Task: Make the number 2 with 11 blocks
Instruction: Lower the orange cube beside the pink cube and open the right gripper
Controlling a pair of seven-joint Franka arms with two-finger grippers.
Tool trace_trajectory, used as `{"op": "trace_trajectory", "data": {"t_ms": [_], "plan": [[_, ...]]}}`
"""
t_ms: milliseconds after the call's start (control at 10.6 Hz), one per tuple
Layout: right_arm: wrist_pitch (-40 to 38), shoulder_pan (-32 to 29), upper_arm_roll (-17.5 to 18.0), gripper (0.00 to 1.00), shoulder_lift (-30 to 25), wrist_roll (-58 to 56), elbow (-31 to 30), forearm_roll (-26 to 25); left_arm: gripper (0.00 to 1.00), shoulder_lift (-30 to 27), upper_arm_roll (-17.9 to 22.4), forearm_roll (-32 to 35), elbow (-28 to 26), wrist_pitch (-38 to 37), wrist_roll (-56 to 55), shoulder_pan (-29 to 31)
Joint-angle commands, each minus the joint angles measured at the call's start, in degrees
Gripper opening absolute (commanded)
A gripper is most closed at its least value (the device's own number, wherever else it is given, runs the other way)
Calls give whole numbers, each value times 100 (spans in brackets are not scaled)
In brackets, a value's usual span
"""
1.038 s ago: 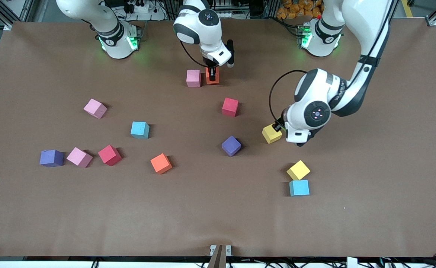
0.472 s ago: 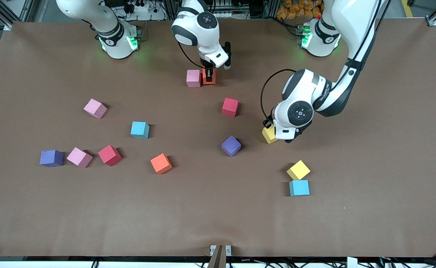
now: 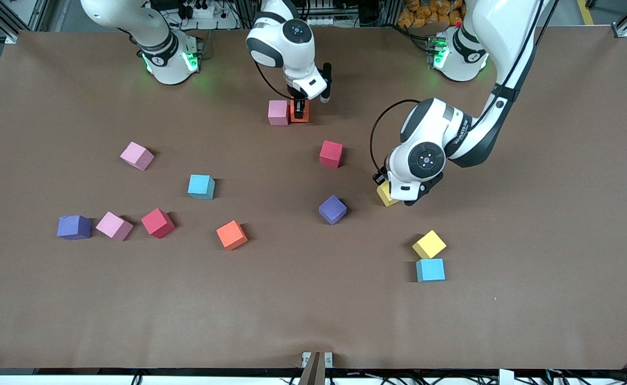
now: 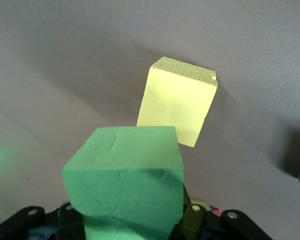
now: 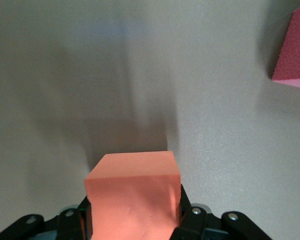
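The right gripper (image 3: 300,107) grips one orange foam cube (image 3: 300,113) beside one pink foam cube (image 3: 278,112). The left gripper (image 4: 130,220) clamps one green foam cube (image 4: 125,182) over one yellow foam cube (image 3: 385,194).

In the front view, the left arm's wrist covers most of a yellow block (image 3: 384,192) and hides the green block (image 4: 125,182) entirely. The right wrist view cuts off a pink block (image 5: 295,50) at its edge, and the orange block (image 5: 132,197) at the frame's bottom.
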Motion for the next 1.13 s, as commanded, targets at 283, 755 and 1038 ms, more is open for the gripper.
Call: {"op": "trace_trajectory", "data": {"t_ms": [283,755,1038], "plan": [[228,-55,36,38,126,88,-41,-115,0,71,17,-123,88,37,-90,33],[220,-107,27,40,135,44,-41,-124,0,124,25,-324,96,274,-422,95],[176,-143,27,40,109,35,-68,-133,0,98,43,-536,105,870,-1702,401]]}}
